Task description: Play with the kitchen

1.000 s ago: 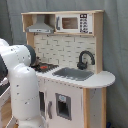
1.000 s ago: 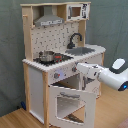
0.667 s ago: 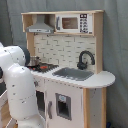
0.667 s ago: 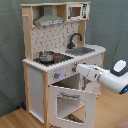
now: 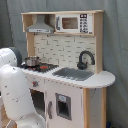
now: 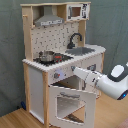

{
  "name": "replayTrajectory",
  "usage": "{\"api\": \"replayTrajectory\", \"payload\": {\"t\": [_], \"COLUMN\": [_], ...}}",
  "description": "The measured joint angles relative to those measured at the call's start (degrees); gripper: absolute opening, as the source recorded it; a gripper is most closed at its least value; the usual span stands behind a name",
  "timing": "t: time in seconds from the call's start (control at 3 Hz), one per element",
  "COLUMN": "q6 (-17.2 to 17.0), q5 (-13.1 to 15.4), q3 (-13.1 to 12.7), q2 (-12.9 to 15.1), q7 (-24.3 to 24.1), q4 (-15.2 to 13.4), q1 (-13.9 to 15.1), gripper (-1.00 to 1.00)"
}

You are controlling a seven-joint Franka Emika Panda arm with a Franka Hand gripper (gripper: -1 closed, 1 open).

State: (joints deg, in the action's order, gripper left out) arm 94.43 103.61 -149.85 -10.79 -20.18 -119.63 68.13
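The kitchen (image 5: 67, 65) (image 6: 62, 55) stands upright on a wooden floor (image 6: 107, 112) before a grey curtain (image 5: 117, 45), and it fills most of both exterior views. Its oven door (image 6: 70, 102) hangs open, tipped outward from the lower front of the unit, with the window pane showing in its white frame. On the counter a small metal pot (image 5: 32, 61) (image 6: 46, 56) sits on the stove near the counter's end under the grey hood (image 5: 40, 26) (image 6: 48, 20). The sink (image 5: 75, 74) (image 6: 81, 50) lies toward the other end of the counter, with the black faucet (image 5: 85, 59) (image 6: 75, 39) at its back edge. A toy microwave (image 5: 74, 23) (image 6: 76, 11) occupies the top shelf beside the hood.

The white arm (image 5: 17, 97) (image 6: 102, 81) reaches in from the second exterior view's right, its tip at the front panel just above the open door, near the stove knobs (image 6: 57, 75). The gripper (image 6: 75, 70) seems to be against or very close to that panel, though I cannot tell whether its fingers are apart or together. In the first exterior view the arm's body covers the oven side of the front.
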Motion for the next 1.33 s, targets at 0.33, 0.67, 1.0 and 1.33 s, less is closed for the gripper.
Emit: {"api": "replayTrajectory", "payload": {"t": [0.33,0.67,1.0,1.33], "q6": [1.4,2.1,2.1,2.1], "q5": [0.0,-0.2,-0.8,-1.8], "q3": [-0.1,-0.3,-0.5,-0.5], "q2": [-3.1,-6.2,-9.1,-11.8], "q7": [-4.0,-8.5,-14.4,-21.0], "q4": [2.7,5.5,7.8,9.0], "q1": [-0.1,-0.5,-1.3,-2.3], "gripper": [1.0,1.0,1.0,1.0]}}
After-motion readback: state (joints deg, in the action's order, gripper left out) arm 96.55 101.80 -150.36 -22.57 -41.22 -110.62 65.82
